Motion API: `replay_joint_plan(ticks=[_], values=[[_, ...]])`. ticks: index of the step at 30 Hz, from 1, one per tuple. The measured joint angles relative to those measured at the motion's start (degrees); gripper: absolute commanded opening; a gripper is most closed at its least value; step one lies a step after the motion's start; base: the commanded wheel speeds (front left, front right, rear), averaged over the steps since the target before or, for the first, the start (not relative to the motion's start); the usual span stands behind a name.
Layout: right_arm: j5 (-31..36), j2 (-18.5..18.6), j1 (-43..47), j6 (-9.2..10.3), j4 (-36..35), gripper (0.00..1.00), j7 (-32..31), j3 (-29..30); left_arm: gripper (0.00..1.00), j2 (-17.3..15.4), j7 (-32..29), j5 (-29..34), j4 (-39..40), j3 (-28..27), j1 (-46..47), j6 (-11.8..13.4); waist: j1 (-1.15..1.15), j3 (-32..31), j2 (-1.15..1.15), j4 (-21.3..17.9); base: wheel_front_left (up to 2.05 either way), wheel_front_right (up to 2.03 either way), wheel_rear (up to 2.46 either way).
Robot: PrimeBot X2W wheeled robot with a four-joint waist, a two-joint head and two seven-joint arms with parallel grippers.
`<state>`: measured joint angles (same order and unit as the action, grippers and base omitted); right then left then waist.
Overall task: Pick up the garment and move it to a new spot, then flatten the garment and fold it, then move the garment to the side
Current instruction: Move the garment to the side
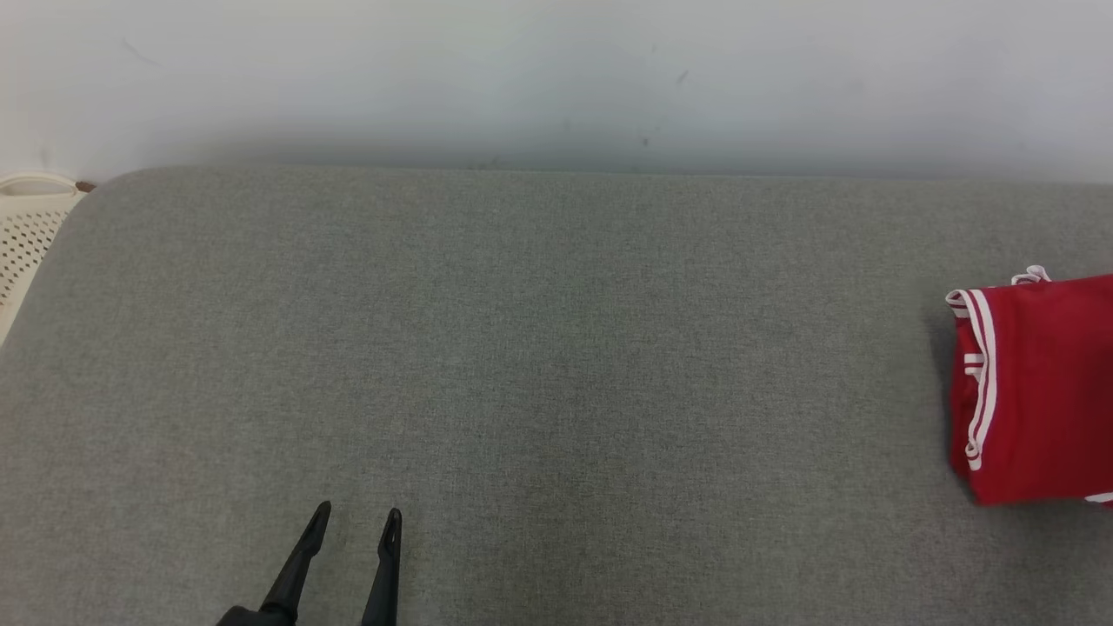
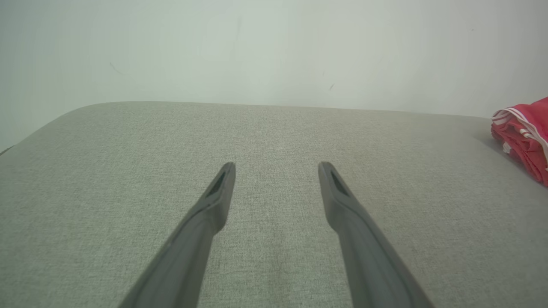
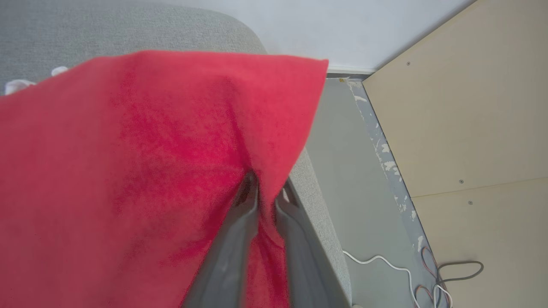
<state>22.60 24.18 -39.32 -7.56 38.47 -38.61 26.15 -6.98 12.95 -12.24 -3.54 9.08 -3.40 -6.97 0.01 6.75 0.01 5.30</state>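
The garment [image 1: 1039,391] is red with white stripes and lies folded at the far right of the grey cushioned surface [image 1: 556,348], cut off by the head view's edge. In the left wrist view the garment [image 2: 524,132] is a low red heap at the right edge. My left gripper [image 1: 358,513] hovers open over bare fabric at the lower left, far from it, with nothing between its fingers [image 2: 277,167]. My right gripper [image 3: 267,186] has its two fingers close together on a fold of the garment [image 3: 150,149], near the surface's right edge.
A pale wall [image 1: 556,78] runs behind the surface. A white perforated basket [image 1: 26,226] stands past the left corner. To the right, the surface drops to a grey floor [image 3: 342,149] with loose cables [image 3: 428,278] and a beige panel [image 3: 462,128].
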Motion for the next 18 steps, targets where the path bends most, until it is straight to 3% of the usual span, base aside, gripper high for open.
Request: replay_joint_plan(ticks=[1, 10, 18], values=[[0.4, -0.12, 0.41, 0.0, -0.02, 1.0, 0.26, 0.12, 1.0, -0.08, -0.36, 0.0, 0.29, 0.03, 0.02, 0.01, 0.0, 0.32, 0.0, 0.11, 0.0, 0.0, 0.0], [1.37, -1.75, 0.58, 0.0, -0.19, 1.0, 5.73, -5.83, 1.0, -1.37, 0.15, 1.51, 1.14, 2.02, 0.17, 0.34, -0.01, -0.9, 0.0, -0.66, 0.0, 0.0, 0.0], [-6.22, -6.48, 5.26, 0.0, -2.29, 1.0, 10.91, -8.98, 1.0, -1.52, 1.65, -2.4, -1.71, -0.97, -0.2, 0.18, -0.02, -5.56, -0.01, -1.47, 0.0, 0.0, 0.0]])
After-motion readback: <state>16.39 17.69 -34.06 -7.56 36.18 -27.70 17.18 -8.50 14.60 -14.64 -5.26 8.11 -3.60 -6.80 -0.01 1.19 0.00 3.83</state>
